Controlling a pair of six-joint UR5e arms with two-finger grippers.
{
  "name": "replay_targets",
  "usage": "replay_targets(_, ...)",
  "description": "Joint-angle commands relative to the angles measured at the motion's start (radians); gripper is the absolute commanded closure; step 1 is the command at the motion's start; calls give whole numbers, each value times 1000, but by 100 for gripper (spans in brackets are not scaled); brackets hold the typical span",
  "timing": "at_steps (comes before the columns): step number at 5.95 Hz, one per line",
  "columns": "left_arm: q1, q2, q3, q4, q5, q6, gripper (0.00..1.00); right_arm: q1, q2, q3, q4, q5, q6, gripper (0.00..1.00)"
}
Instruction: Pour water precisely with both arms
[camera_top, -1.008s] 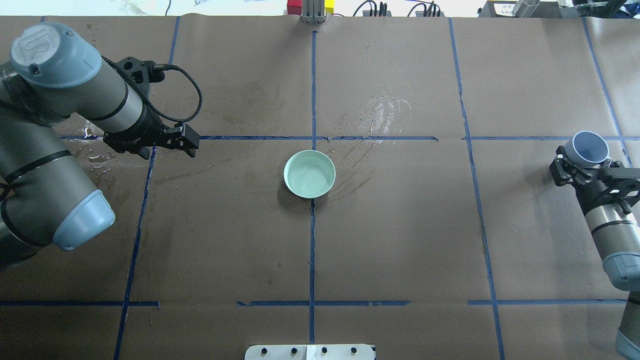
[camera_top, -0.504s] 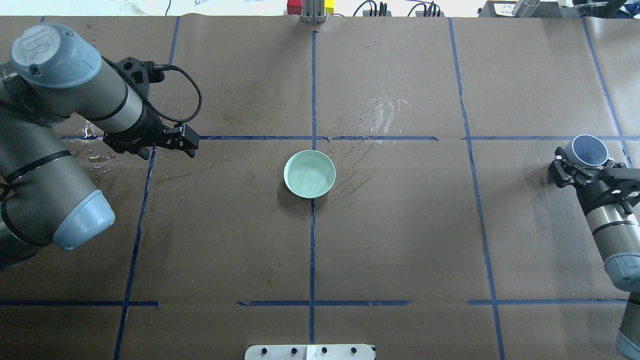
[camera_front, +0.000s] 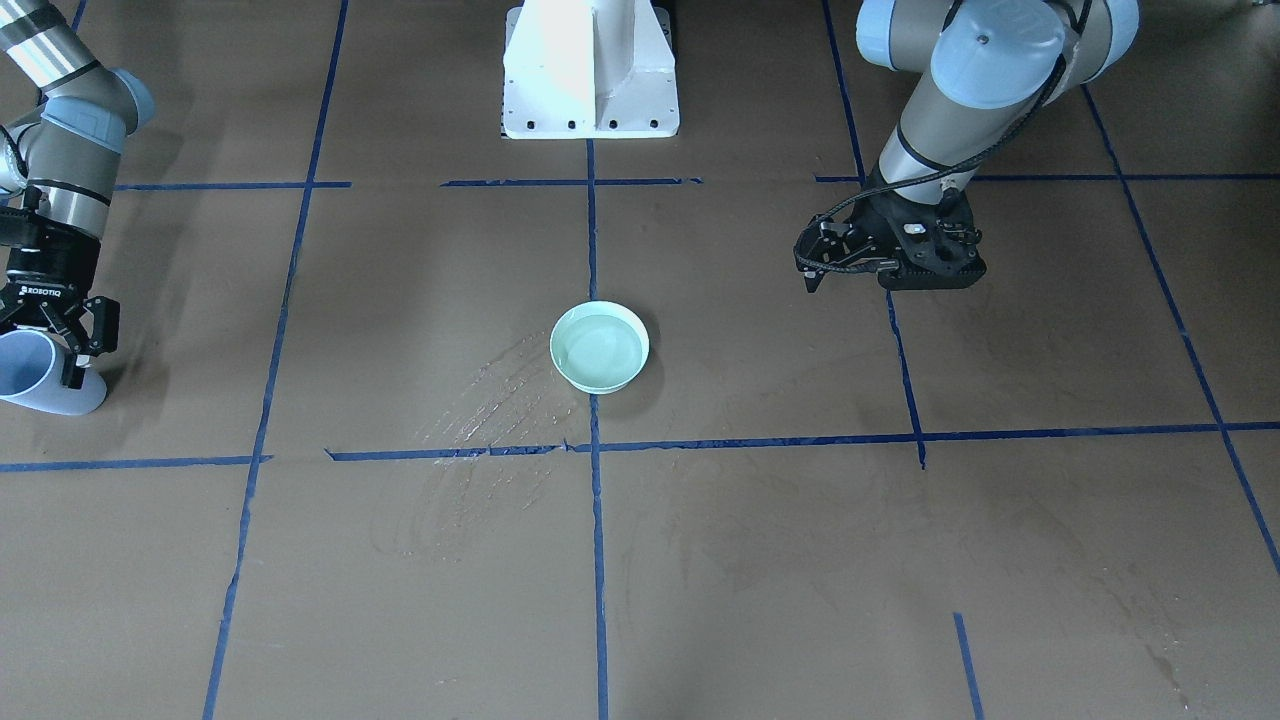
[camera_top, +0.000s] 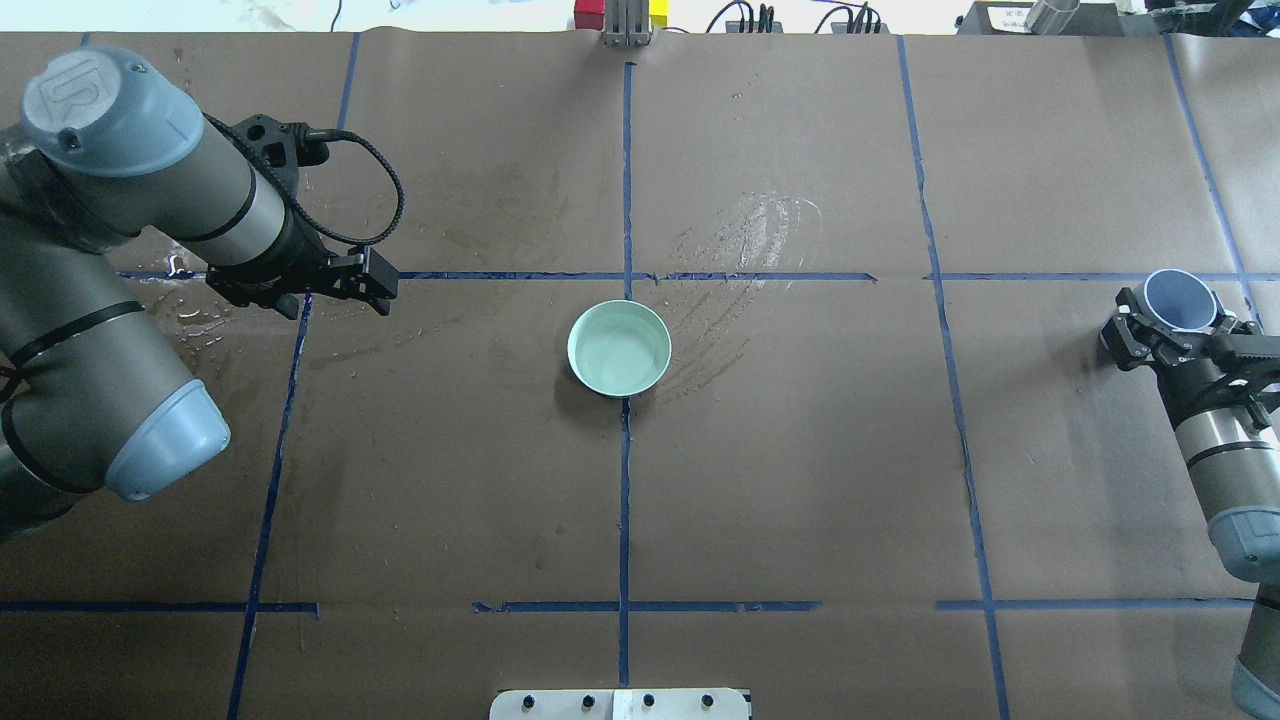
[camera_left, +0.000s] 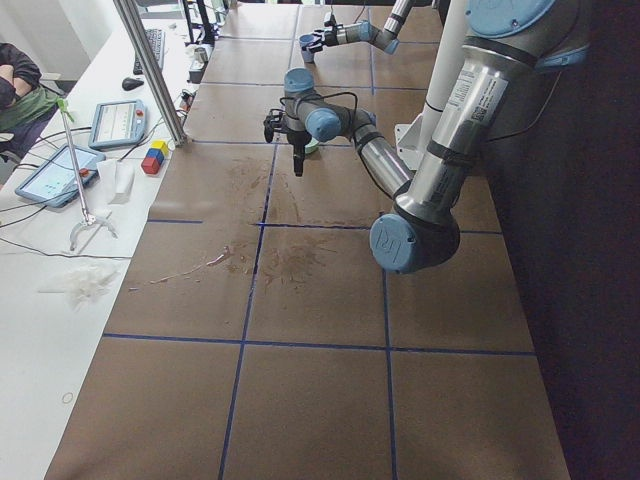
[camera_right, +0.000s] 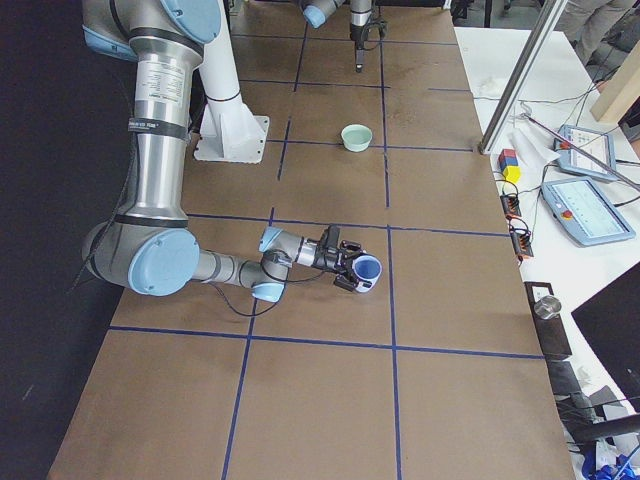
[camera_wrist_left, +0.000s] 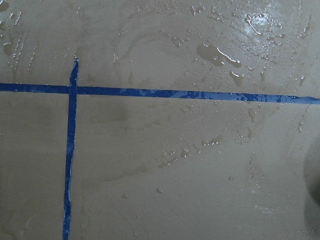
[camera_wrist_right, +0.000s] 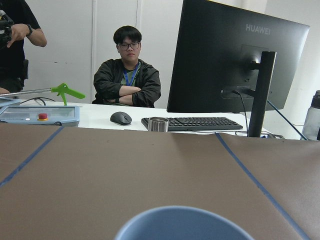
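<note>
A mint-green bowl (camera_top: 619, 348) stands at the table's middle with a clear pool of water (camera_front: 598, 350) in it; it also shows in the exterior right view (camera_right: 356, 137). My right gripper (camera_top: 1178, 320) is wide open around a blue cup (camera_top: 1181, 299) at the table's far right end, close above the paper. The cup (camera_front: 42, 378) is upright, mouth up, and its rim fills the bottom of the right wrist view (camera_wrist_right: 182, 224). My left gripper (camera_top: 378, 285) is wide open and empty, well to the left of the bowl. The left wrist view shows no fingers.
Brown paper with blue tape lines (camera_top: 626, 470) covers the table. Wet streaks (camera_top: 760, 230) lie beyond the bowl, and droplets (camera_wrist_left: 220, 55) lie under the left wrist. The white pedestal (camera_front: 590, 70) stands at the robot's side. Tablets and coloured blocks (camera_right: 508, 165) lie on the operators' desk.
The right gripper has opened wider around the blue cup. The left arm and the bowl have not moved.
</note>
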Motion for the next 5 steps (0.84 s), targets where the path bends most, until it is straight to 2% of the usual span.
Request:
replay_targets(1,0,0,1,-1,0,1,0,0,0,5,59,-35,-12,1)
replay_targets(3,0,0,2,-1,0,1,0,4,0,26,72,-63,-15,0)
replay_targets(5,0,0,2,-1,0,1,0,8,-17,92,75,-62,-90,0)
